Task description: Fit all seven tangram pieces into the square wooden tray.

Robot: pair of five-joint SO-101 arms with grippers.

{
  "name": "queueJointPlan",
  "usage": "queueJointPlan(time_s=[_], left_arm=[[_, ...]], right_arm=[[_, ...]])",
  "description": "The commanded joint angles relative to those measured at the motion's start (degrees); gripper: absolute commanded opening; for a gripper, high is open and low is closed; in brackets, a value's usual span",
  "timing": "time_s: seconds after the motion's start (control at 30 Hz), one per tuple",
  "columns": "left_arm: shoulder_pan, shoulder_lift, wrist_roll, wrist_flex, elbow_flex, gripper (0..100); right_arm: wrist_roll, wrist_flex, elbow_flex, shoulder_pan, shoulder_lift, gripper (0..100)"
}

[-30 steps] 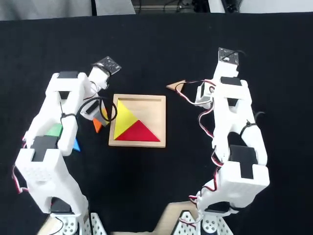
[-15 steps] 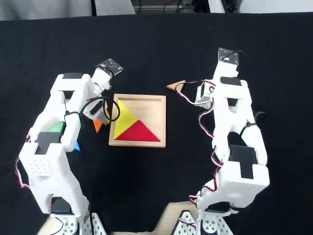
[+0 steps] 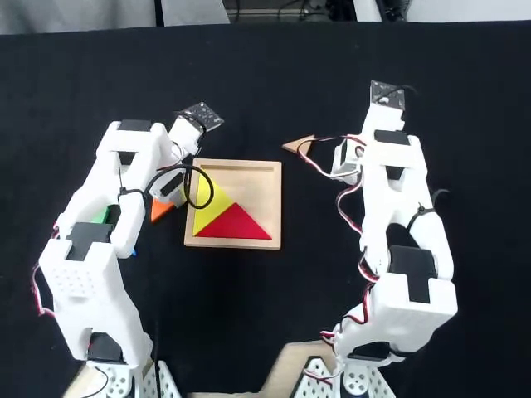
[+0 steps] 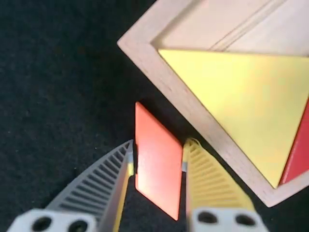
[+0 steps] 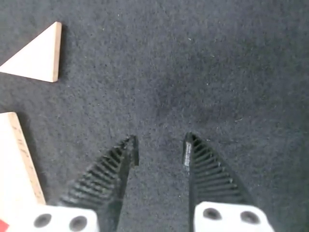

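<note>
Most of the green piece [image 3: 100, 215] lies hidden under the left arm [image 3: 106, 192].

Between the left jaws, one ribbed grey, one ribbed yellow, is an orange piece [image 4: 157, 166]; beyond them the pale wood tray [image 4: 137, 46] holds a yellow triangle [image 4: 231, 96] and a red triangle [image 4: 300, 150]. The right jaws are ribbed black over the black surface [image 5: 203, 63], with a pale wooden triangle [image 5: 37, 53] beyond them.
</note>
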Motion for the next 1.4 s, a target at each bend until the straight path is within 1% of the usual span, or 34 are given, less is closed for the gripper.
queueJointPlan(time_s=[0.0, 0.07, 0.13, 0.33, 0.43, 0.6, 0.67, 0.73, 0.77, 0.83, 0.9, 0.97, 1.07, 1.13, 1.2, 1.3, 1.37], left_arm=[[-1.3, -1.0, -0.6, 1.1, -2.4, 12], [-1.0, -2.3, -0.4, 3.4, -4.2, 12], [-0.8, -4.6, 1.6, 6.9, -6.5, 12], [1.0, -11.4, 13.6, 13.2, -10.9, 12], [4.4, -14.2, 22.2, 15.2, -10.6, 12], [13.8, -15.6, 41.9, 17.5, -10.6, 12], [17.5, -15.6, 48.4, 17.1, -10.7, 12], [20.8, -15.6, 52.5, 16.9, -11.0, 12], [21.9, -15.6, 53.3, 15.6, -10.6, 12], [22.5, -16.0, 53.5, 13.9, -9.8, 12], [20.0, -16.4, 52.6, 14.1, -10.2, 12], [14.8, -17.7, 46.6, 16.4, -11.6, 13], [4.6, -18.3, 32.4, 18.0, -12.1, 13], [-1.7, -18.4, 27.2, 19.5, -11.7, 13], [-6.5, -18.9, 24.1, 21.7, -11.1, 18], [-8.9, -18.5, 20.1, 24.2, -8.8, 26], [-8.8, -18.4, 14.3, 22.5, -5.1, 26]], right_arm=[[0.5, -0.8, -0.2, -0.9, -3.5, 16.5], [0.5, -0.8, -0.2, -0.9, -3.5, 16.5], [0.5, -0.8, -0.2, -0.9, -3.5, 16.5], [0.5, -0.8, -0.2, -0.9, -3.5, 16.5], [0.5, -0.8, -0.3, -0.9, -3.5, 16.5], [0.5, -0.8, -0.3, -0.7, -3.6, 16.5], [0.5, -0.6, -0.3, -0.5, -3.9, 16.5], [0.5, -0.5, -0.3, -0.4, -4.0, 16.5], [0.5, -0.5, -0.4, -0.4, -4.0, 16.5], [0.5, -0.5, -0.4, -0.4, -4.0, 16.5], [0.5, -0.5, -0.4, -0.4, -4.0, 16.5], [0.5, -0.5, -0.4, -0.4, -4.0, 16.5], [0.5, -0.6, -0.4, -0.6, -4.0, 16.5], [0.5, -0.6, -0.4, -0.8, -4.0, 16.5], [1.8, -0.7, -0.4, -0.9, -3.7, 16.5], [2.5, -0.8, -0.4, -0.9, -3.6, 16.5], [2.5, -0.8, -0.4, -0.9, -3.6, 16.5]])
